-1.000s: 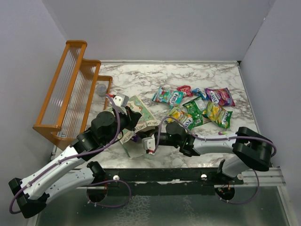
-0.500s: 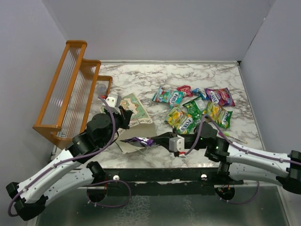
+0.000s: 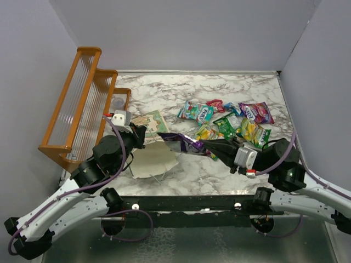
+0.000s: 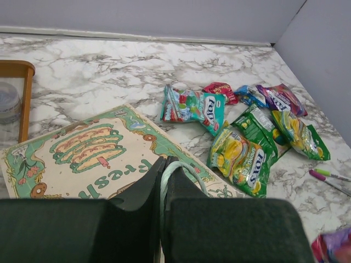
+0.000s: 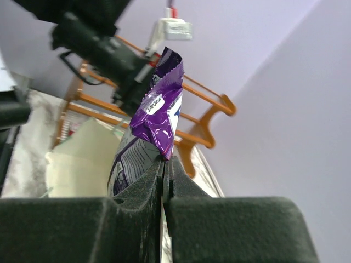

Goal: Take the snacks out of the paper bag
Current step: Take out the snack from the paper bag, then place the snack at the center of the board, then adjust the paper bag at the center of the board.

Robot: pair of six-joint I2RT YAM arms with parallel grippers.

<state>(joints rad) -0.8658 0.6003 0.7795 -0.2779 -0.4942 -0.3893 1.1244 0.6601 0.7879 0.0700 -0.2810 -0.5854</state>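
The pale-green paper bag (image 3: 154, 158) lies on its side on the marble, its printed face (image 4: 82, 145) up. My left gripper (image 3: 142, 133) (image 4: 163, 163) is shut on the bag's thin loop handle (image 4: 189, 171) at the bag's open mouth. My right gripper (image 3: 203, 144) (image 5: 166, 161) is shut on a purple snack packet (image 3: 180, 141) (image 5: 160, 107), held in the air to the right of the bag, apart from it. Several other snacks (image 3: 230, 125) (image 4: 241, 150) in green, yellow, teal, red and purple lie in a loose pile at the back right.
An orange wooden rack (image 3: 82, 104) (image 5: 204, 112) stands along the left edge, a small clear cup (image 4: 8, 101) at its foot. Thin pink-and-green pens (image 4: 329, 176) lie right of the snack pile. Grey walls close in the table on three sides.
My right gripper has drawn the purple packet out of the bag's mouth and carried it right and up. The left gripper shifted slightly back-left with the handle; the bag now lies flatter.
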